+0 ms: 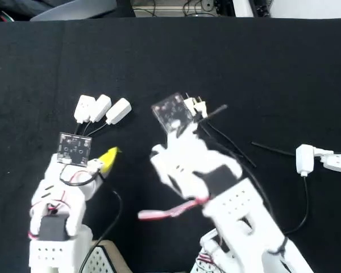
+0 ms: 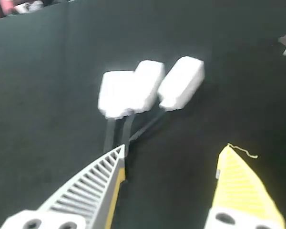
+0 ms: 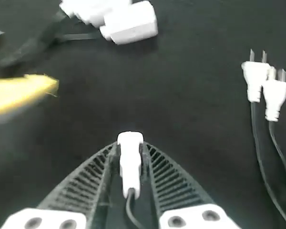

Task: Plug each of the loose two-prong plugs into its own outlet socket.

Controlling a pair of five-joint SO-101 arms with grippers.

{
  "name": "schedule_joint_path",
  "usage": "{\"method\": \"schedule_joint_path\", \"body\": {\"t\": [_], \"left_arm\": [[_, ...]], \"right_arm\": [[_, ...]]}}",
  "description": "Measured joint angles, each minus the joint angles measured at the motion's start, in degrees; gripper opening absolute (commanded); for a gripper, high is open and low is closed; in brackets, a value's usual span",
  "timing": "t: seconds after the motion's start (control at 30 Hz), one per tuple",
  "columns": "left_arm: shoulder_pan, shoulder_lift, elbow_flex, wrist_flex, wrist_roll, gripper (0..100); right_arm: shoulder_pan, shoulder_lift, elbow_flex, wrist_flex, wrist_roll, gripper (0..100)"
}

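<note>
Right claw [image 3: 130, 146] clamped on plug [image 3: 130, 168], lengthwise, tip outward; left claw [image 2: 174, 148] agape, empty

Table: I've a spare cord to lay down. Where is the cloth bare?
Bare: the whole far strip beyond the sockets and loose plugs, and the left edge beside the sockets. Crowded: the middle, where the right gripper holds a plug between sockets and loose plugs.

Three white outlet sockets [image 1: 100, 107] lie fanned side by side at left, their black cords trailing near. Two white two-prong plugs [image 3: 254, 76] lie together at centre, prongs pointing far. A third plug [image 3: 130, 164], seemingly alike, sits pinched in the right gripper [image 3: 130, 143].
</note>
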Motion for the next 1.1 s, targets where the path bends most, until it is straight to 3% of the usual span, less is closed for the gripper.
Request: {"method": "schedule_joint_path", "body": {"t": [0.17, 0.3, 0.43, 0.53, 0.67, 0.9, 1.1], "left_arm": [[-9.3, -0.1, -5.1, 5.1, -4.3, 30], [-9.2, 1.9, -2.3, -3.3, 3.0, 30], [-9.3, 10.5, -7.3, -5.5, 4.5, 30], [-9.0, 23.6, -16.4, -7.0, 4.9, 30], [-6.8, 49.1, -33.1, -6.6, 2.9, 30], [-6.0, 91.9, -66.3, 4.2, -6.6, 30], [-6.0, 111.6, -86.2, 6.9, -10.5, 30]], "right_arm": [[1.7, 13.2, -8.5, 6.8, 5.7, 1.1], [3.8, 21.7, -12.0, 8.4, 8.2, 1.1], [9.1, 25.5, -14.4, 7.9, 9.4, 1.1], [12.9, 26.2, -14.9, 5.0, 12.5, 1.1], [14.2, 28.2, -14.9, 3.2, 22.9, 1.1], [14.3, 32.9, -15.6, 1.8, 23.4, 1.1], [14.3, 35.4, -16.4, 1.6, 25.8, 1.1]]}}
